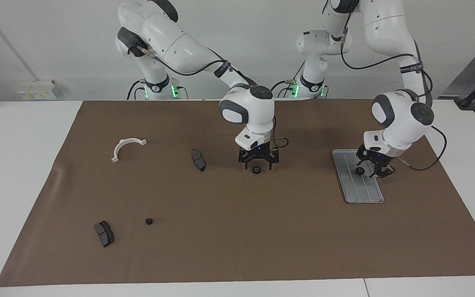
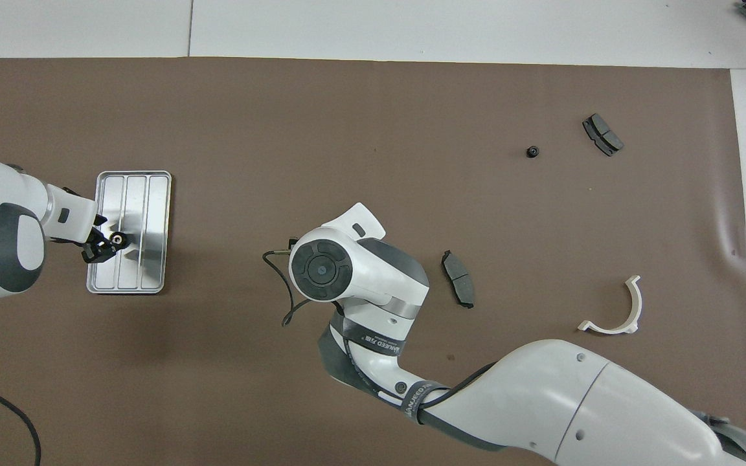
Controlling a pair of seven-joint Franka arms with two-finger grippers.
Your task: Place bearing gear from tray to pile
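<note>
Brown paper matting (image 1: 237, 247) covers most of the white counter (image 1: 23, 165) and fills the middle of both frames. At mid-height in the facing view, toward the left arm's end, lies the small flat ridged silver-grey metal tray (image 1: 363, 192) (image 2: 146, 194). The left pincer (image 1: 367, 171) (image 2: 104, 244) is down in it, its fingers at a small black bearing gear (image 1: 360, 170) (image 2: 116, 239) on the tray's floor; I cannot tell whether they have closed on it.

At the facing view's centre the right pincer (image 1: 258, 165) hangs wide open and empty just over a second black bearing gear (image 1: 256, 170) on the matting. The overhead view hides both under the arm's wrist.

Toward the right arm's end the pile is scattered. The white semicircular plastic bracket (image 1: 126, 146) (image 2: 625, 310) sits at mid-height in the facing view. One dark grey curved brake pad (image 1: 198, 159) (image 2: 458, 287) lies between it and the right pincer. Another dark grey brake pad (image 1: 104, 233) (image 2: 602, 134) lies low in that frame, with a third black gear (image 1: 149, 221) (image 2: 532, 151) near it.
</note>
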